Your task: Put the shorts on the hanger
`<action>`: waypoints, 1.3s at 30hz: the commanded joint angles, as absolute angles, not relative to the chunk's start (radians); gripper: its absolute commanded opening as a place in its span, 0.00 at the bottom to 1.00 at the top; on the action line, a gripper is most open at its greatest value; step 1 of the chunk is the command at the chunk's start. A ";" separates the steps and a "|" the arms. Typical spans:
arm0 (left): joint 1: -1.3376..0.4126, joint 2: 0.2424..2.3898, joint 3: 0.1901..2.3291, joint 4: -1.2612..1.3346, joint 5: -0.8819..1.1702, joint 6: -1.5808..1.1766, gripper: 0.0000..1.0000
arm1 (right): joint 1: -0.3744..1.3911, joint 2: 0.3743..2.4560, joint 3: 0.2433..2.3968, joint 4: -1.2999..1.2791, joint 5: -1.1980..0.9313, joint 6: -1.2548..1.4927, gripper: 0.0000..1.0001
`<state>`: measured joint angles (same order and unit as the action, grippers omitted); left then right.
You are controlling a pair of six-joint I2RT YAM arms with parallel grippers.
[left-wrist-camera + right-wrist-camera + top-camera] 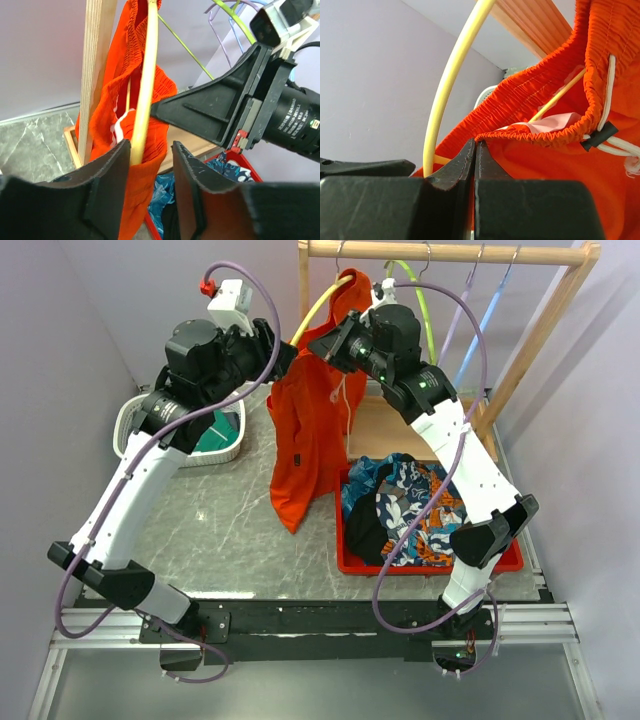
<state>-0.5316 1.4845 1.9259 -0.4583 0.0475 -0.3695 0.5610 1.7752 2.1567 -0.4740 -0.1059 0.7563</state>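
The orange shorts [305, 430] hang from the rail end of the rack, draped at the yellow hanger [318, 308]. My left gripper [288, 352] is open. In the left wrist view the hanger's arm [148, 65] runs down between its fingers [151, 147], against the left one, with the shorts [162, 95] behind. My right gripper [322, 344] is shut on the shorts' elastic waistband [560, 170], as the right wrist view [475, 145] shows. The hanger [451, 85] curves just left of it, and a white drawstring hangs at the right.
The wooden rack [450, 252] also carries a lime green hanger [425, 310] and a blue hanger [487, 320]. A red tray [500, 560] holds blue-patterned garments [410, 500]. A white basket [225, 445] stands at the back left. The rack post [97, 60] is close to my left fingers.
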 commanded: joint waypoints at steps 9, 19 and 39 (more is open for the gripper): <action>-0.531 1.519 2.000 -0.382 0.025 -0.331 0.68 | 0.571 1.707 2.140 -0.451 -0.072 0.710 0.26; -0.517 1.439 1.993 -0.410 -0.099 -0.334 0.91 | 0.571 1.638 2.114 -0.446 -0.058 0.701 0.64; -0.537 0.968 1.194 -0.447 -0.090 -0.597 0.97 | 0.738 1.053 1.249 -0.267 0.128 0.634 1.00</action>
<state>-0.5018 1.0603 1.3918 -0.4816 -0.1074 -0.5224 0.6407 1.1717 1.4139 -0.3462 -0.0204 0.6895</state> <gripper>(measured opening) 0.967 0.996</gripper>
